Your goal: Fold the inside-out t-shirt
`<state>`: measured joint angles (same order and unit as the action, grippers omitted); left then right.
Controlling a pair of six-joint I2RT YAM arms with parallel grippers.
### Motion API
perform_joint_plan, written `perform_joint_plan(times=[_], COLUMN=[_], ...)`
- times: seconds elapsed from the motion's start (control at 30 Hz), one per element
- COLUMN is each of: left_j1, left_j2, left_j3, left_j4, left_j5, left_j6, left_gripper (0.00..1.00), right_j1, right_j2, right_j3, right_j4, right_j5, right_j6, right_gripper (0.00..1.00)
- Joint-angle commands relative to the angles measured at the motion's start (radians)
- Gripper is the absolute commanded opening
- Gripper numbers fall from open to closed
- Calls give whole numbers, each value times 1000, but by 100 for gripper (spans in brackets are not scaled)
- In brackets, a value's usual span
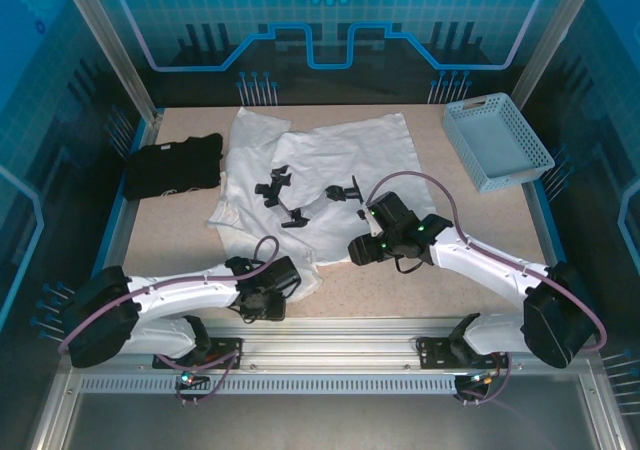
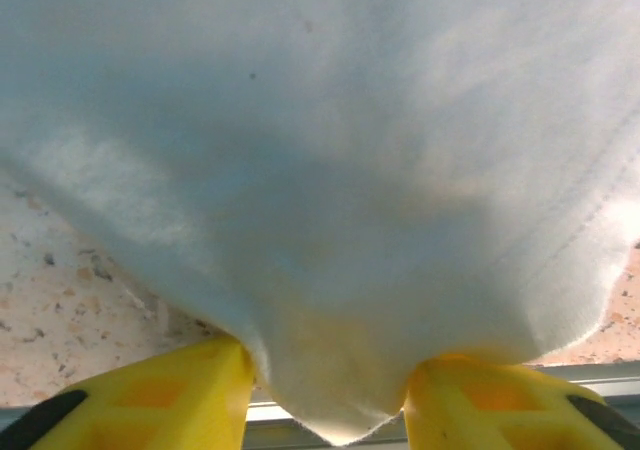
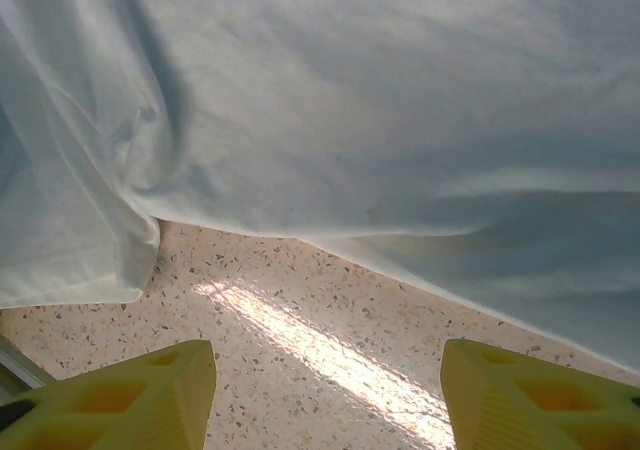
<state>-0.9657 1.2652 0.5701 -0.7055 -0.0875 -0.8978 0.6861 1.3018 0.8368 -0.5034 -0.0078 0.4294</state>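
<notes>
Bolted at the near edge, both arms reach low across the table [image 1: 420,295] toward the near hem of the white t-shirt [image 1: 340,155], which lies spread and rumpled at mid-table. A black garment [image 1: 172,165] sits to its left and a pale basket [image 1: 497,140] well apart at far right. The left gripper [image 1: 292,273] meets the hem's near-left corner; the right gripper [image 1: 355,250] stops just short of the hem, probably so both can lift one edge for a fold.

Left wrist: the left gripper [image 2: 330,395] has its yellow fingers [image 2: 190,385] part-closed, touching a hanging bunch of t-shirt [image 2: 320,170] on both sides; whether the pinch is firm cannot be told.

Right wrist: the right gripper [image 3: 330,390] stands wide and empty over bare table [image 3: 300,340], with the t-shirt [image 3: 400,120] edge just ahead, untouched.
</notes>
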Motion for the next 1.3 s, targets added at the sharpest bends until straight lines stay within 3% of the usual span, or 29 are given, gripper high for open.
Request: perform_joint_plan(times=[0.0, 0.37, 0.57, 0.7, 0.83, 0.9, 1.07, 1.27], left_j1=[-8, 34, 137, 226, 304, 326, 354, 367], left_j2=[24, -62, -235, -330, -400, -405, -389, -372], left_j3=[-10, -38, -3, 35, 59, 68, 75, 65], left_j4=[57, 39, -35, -81, -87, -82, -63, -34], left_j5=[43, -3, -44, -35, 8, 30, 63, 95], left_j6=[17, 44, 107, 164, 205, 217, 252, 266], left_gripper=[35, 0, 0, 0, 0, 0, 0, 0], right_j1=[-10, -54, -191, -407, -678, -760, -804, -743], right_j2=[-4, -9, -27, -68, -104, -90, 24, 157], right_j3=[-4, 29, 38, -6, -89, -117, -104, -55], right_j4=[0, -57, -168, -243, -228, -210, -175, -143], right_j5=[2, 21, 81, 120, 18, -11, -37, -46], right_j6=[7, -14, 22, 34, 26, 22, 11, 17], right_gripper=[62, 62, 62, 63, 63, 63, 61, 58])
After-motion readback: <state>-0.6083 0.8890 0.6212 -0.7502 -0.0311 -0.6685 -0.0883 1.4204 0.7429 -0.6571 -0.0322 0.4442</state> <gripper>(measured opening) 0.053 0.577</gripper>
